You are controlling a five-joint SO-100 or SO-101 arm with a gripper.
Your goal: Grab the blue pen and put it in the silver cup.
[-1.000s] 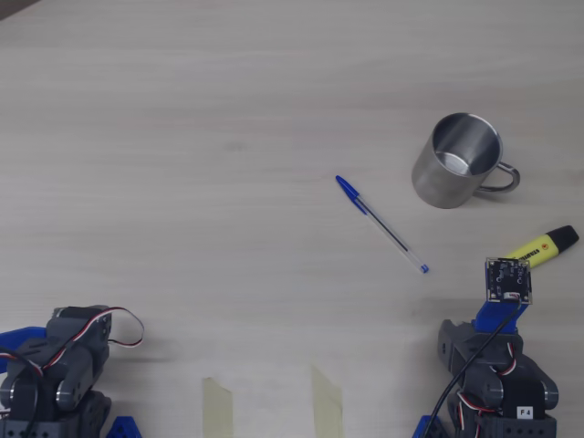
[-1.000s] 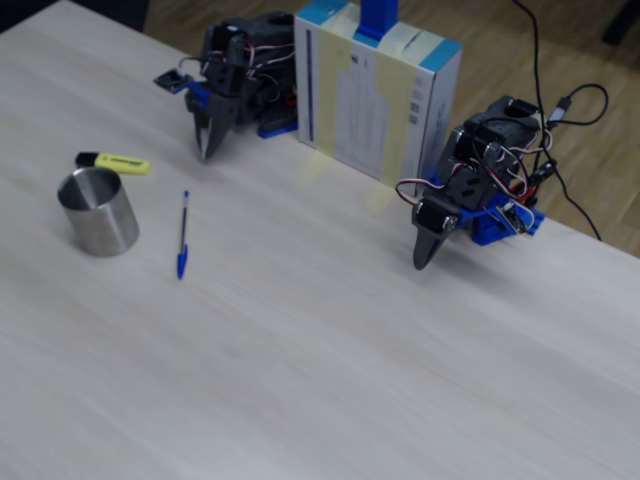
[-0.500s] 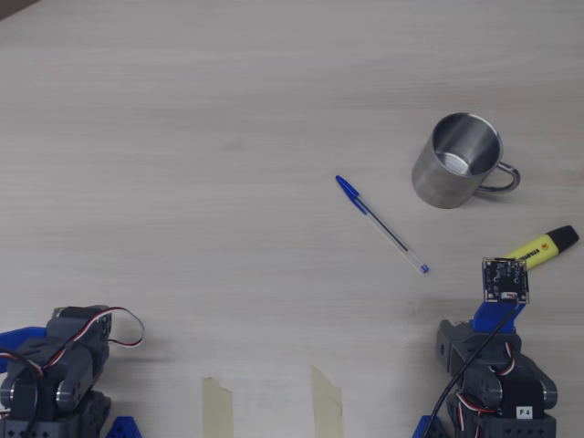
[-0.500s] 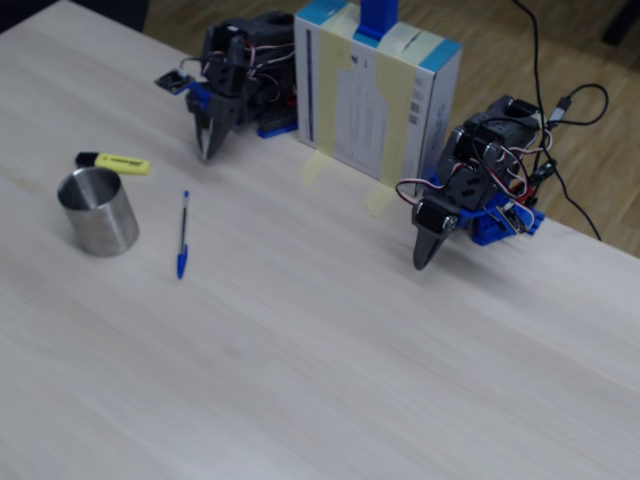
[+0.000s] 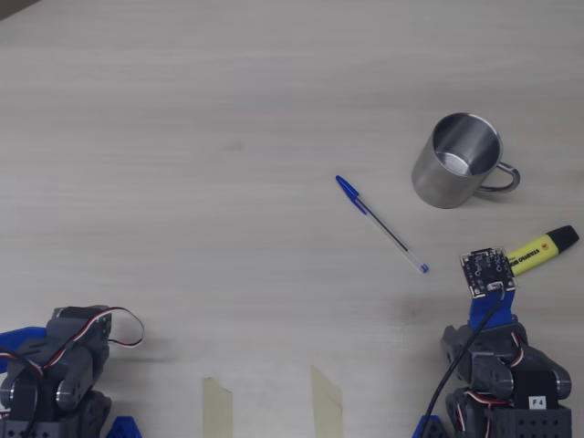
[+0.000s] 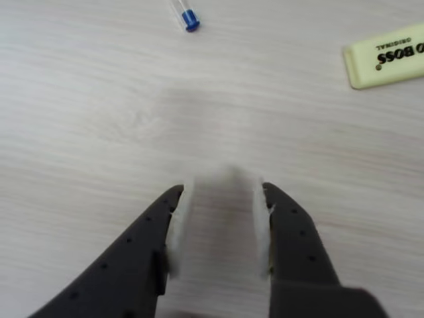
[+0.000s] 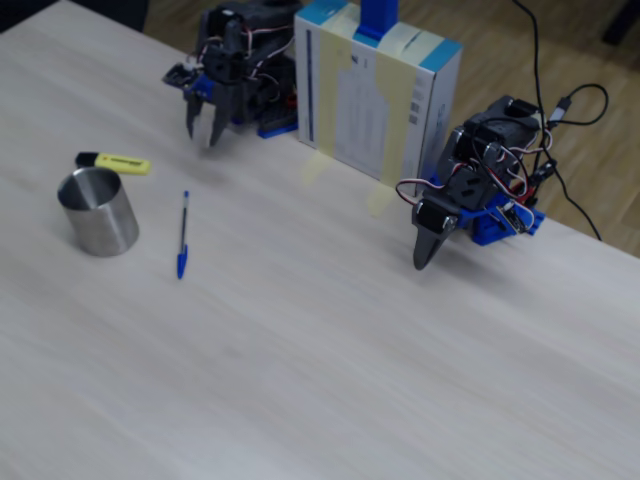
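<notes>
Gripper (image 6: 222,192) spread and empty, hovering off the table (image 5: 182,137) near its bottom-right corner in overhead view, aimed toward the blue pen (image 5: 380,224) lying flat mid-table, just beside the silver cup (image 5: 456,161).

Pale wood-grain table (image 7: 330,370), wooden floor (image 7: 560,50) behind, black cables (image 7: 545,60), soft even light

In the wrist view the clear-barrelled blue pen (image 6: 186,16) and yellow highlighter (image 6: 385,55) are cut off by the frame's edges; only their ends show.
</notes>
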